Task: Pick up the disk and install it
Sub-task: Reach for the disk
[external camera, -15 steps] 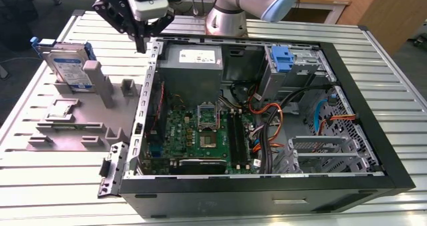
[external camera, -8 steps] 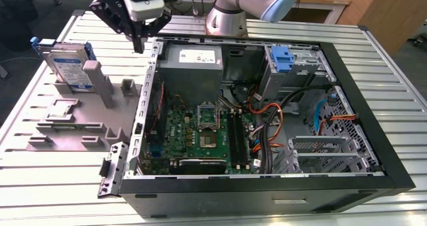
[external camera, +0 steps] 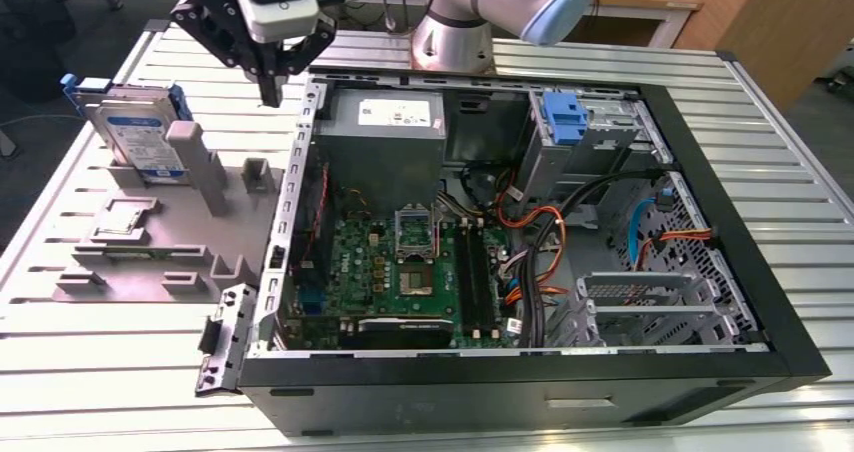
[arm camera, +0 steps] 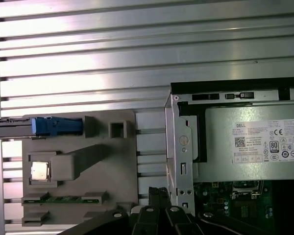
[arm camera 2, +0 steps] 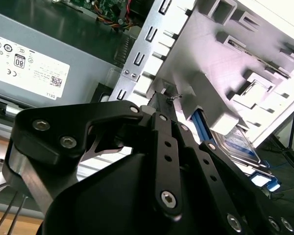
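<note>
Fingers (external camera: pixel 271 80), seen shut and empty, should be opened and centred over the upright disk (external camera: pixel 138 137) before descent.

One disk (external camera: pixel 140 137), one computer case (external camera: pixel 534 397)

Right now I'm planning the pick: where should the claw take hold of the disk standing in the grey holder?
Probably its upper edge, pinched across the two flat faces from above: the disk stands on edge in the grey holder, top exposed.
</note>
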Controlling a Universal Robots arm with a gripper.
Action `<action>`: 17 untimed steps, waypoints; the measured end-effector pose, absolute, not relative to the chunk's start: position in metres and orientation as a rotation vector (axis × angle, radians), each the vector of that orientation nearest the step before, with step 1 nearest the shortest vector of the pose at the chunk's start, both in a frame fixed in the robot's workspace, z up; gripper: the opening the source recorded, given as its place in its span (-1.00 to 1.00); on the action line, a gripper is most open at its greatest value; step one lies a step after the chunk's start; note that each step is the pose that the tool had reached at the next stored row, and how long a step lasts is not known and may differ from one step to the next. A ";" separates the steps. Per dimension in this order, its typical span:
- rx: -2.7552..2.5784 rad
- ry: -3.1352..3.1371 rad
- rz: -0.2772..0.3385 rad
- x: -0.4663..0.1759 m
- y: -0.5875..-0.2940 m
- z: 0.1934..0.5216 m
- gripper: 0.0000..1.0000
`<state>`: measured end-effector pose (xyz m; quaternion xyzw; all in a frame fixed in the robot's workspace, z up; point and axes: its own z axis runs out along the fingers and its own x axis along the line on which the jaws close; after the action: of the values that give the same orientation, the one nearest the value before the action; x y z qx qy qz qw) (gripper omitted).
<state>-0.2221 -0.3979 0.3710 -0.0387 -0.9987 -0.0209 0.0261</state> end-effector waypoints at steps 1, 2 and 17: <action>-0.120 -3.086 -0.065 -0.223 -0.398 0.371 -0.80; -0.120 -3.087 -0.065 -0.224 -0.398 0.371 -0.80; -0.120 -3.086 -0.065 -0.229 -0.398 0.370 -0.80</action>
<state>-0.2291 -0.3979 0.3702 -0.0387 -0.9987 -0.0209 0.0261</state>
